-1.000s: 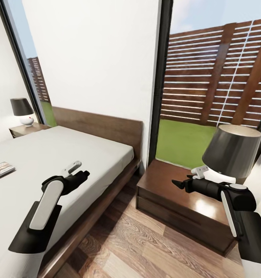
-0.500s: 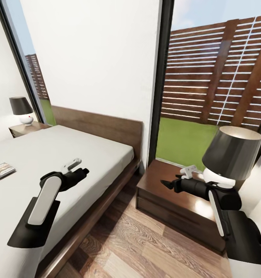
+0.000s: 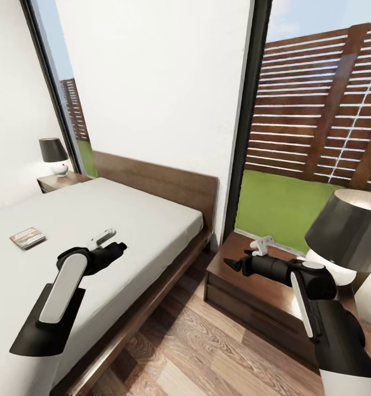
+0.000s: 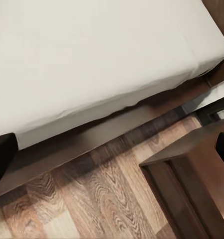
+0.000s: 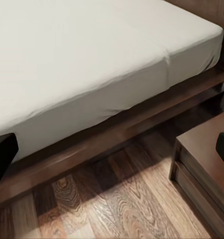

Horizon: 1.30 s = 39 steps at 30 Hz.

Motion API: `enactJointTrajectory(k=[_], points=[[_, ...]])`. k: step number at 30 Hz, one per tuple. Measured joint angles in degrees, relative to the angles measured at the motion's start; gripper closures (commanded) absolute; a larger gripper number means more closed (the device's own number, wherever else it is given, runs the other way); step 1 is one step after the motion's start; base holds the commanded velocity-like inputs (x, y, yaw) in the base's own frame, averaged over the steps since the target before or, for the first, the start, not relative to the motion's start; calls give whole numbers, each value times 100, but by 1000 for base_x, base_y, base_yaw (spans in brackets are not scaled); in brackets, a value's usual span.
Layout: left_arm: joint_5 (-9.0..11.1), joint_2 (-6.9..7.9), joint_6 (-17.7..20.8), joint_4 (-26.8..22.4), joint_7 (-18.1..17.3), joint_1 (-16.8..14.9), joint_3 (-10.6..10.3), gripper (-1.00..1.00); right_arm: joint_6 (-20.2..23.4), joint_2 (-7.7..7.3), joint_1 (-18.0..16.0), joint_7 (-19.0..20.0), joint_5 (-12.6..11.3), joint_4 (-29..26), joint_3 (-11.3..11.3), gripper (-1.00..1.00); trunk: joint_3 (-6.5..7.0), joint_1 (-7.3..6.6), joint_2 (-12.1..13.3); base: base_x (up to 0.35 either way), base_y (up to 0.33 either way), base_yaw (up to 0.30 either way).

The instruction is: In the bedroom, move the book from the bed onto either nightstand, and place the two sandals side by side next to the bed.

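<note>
Head view — bed (image 3: 152,220) edge beside nightstand (image 3: 229,275).

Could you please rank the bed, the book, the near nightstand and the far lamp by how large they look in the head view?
Largest to smallest, as they look:
1. bed
2. near nightstand
3. far lamp and book: these look about alike, so I will not rank them.

The far lamp's distance from the camera shrinks it.

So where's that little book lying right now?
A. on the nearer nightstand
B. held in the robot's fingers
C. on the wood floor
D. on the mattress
D: the book lies flat on the bed's pale mattress, left of the left arm, with nothing holding it.
</note>
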Motion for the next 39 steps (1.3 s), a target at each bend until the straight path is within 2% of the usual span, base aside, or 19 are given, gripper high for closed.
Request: enactJointTrajectory(k=[6,10,14,20,28,39], points=[[5,27,2,-2,-1,4,35,-100,0,-29,19,6,0,0,56,-100,108,-132,241,0,0,283],[42,37,34,-3,-2,14,215,-100,-3,-50,19,19,0,0,69,-100,179,-220,401,0,0,286],[73,40,51,-4,-3,32,311,-100,-8,-32,24,32,-1,0,79,-100,251,-308,562,0,0,286],[79,41,53,3,-3,36,327,-100,-22,-29,31,42,0,0,88,-100,359,-439,802,0,0,286],[73,41,57,-2,0,62,343,-100,-24,-40,34,45,1,0,90,-100,359,-441,804,26,-13,286],[27,42,53,-3,4,193,377,-100,-23,-58,34,53,-1,-1,180,-100,359,-443,804,265,-187,286]])
